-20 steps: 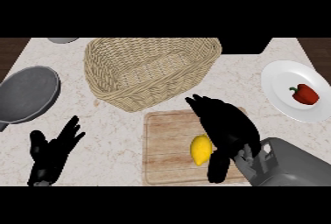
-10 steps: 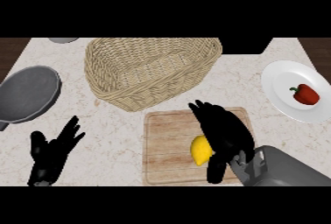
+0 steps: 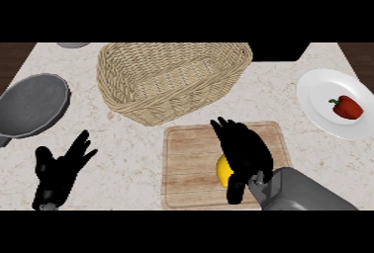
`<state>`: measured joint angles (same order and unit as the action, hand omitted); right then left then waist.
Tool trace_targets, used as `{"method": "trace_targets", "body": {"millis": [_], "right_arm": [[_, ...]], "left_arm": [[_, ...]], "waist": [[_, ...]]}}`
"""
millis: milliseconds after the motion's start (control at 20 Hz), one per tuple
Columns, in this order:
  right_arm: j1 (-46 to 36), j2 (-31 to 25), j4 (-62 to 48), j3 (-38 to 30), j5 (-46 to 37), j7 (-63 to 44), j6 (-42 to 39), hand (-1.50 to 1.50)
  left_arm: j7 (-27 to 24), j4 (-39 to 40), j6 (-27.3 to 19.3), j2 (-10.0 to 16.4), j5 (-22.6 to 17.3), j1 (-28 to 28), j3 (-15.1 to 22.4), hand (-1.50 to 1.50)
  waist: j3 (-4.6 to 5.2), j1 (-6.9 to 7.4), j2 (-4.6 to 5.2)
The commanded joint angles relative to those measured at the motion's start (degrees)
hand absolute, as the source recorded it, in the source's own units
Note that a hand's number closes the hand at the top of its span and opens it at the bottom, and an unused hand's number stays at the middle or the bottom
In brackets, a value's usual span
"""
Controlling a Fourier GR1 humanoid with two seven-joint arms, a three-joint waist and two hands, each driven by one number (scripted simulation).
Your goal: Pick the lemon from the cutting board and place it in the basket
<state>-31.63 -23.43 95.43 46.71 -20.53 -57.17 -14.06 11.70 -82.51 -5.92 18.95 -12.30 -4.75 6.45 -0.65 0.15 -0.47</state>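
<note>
Right hand (image 3: 245, 153) is over the cutting board (image 3: 190, 163), palm down, fingers stretched out nearly straight, not closed round anything.

Lemon (image 3: 224, 170) sits under the palm, with only a yellow sliver showing past the hand's left edge. It is on the board. Whether my palm touches it I cannot tell, since the hand hides the contact.

Basket (image 3: 146, 111) lies beyond my fingertips and a little to their left. Its near rim sits just off the board's far edge, and nothing shows inside.

Left hand (image 3: 62, 170) rests open, fingers up, well off to the left of the right hand.

Progress, as I judge it: the reach is made, the grasp is not. Left to do: curl round the lemon, lift it, carry it forward and left over the rim, release.
</note>
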Motion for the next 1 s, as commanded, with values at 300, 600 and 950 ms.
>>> {"method": "trace_targets", "body": {"millis": [300,600,950], "right_arm": [[2.48,2.49,-6.11,-0.34,-2.55,-1.54,-2.88,-1.50],[0.77,5.12,-7.66,-2.39,-3.44,-1.18,-5.28,-1.50],[6.28,4.87,-9.18,-1.70,-9.06,3.81,-2.31,-1.50]], "left_arm": [[2.21,-1.50,-0.38,-1.62,1.62,-6.43,2.01,0.00],[0.01,1.65,0.89,-1.23,2.39,-5.90,0.64,0.00],[2.36,0.08,1.76,-1.15,1.66,-5.06,-0.62,0.00]], "waist": [[0.63,0.38,0.40],[0.67,0.36,0.48],[0.64,0.17,0.47]]}}
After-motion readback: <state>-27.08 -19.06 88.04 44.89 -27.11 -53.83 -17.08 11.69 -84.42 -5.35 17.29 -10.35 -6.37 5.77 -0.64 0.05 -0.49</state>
